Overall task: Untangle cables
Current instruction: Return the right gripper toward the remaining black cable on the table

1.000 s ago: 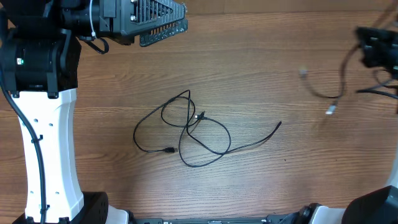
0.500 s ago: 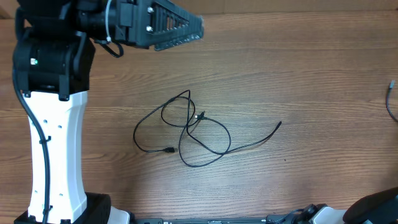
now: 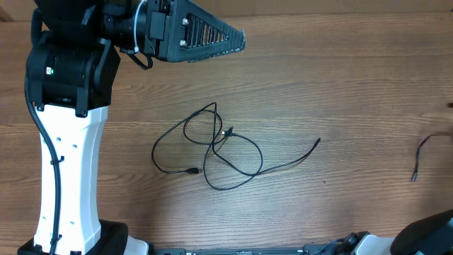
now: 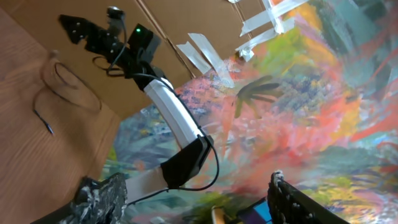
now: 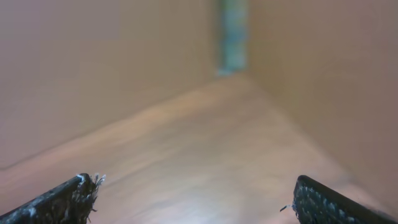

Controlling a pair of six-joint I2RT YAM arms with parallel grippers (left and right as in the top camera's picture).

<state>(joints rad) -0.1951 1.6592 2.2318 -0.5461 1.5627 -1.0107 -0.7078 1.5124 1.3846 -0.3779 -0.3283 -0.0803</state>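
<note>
A tangle of thin black cables [image 3: 216, 152] lies in loose loops at the middle of the wooden table [image 3: 340, 78], with one long end [image 3: 311, 147] trailing right. Another black cable [image 3: 419, 150] shows at the table's right edge, free of any gripper. It shows again in the left wrist view, as a cable [image 4: 65, 93] below the right arm [image 4: 171, 109]. My left gripper [image 3: 237, 41] hovers high at the back left, open and empty [image 4: 196, 208]. My right gripper [image 5: 196, 196] is out of the overhead view, wide open with nothing between its fingers.
The left arm's white column [image 3: 64, 177] stands along the left side. A painted backdrop [image 4: 311, 93] fills the left wrist view beyond the table edge. Blurred cardboard walls and wooden table fill the right wrist view.
My right gripper left the overhead view, then opened and let go of the cable it carried; that cable now sits at the right edge. The left arm swung rightward. The central tangle is unmoved.
</note>
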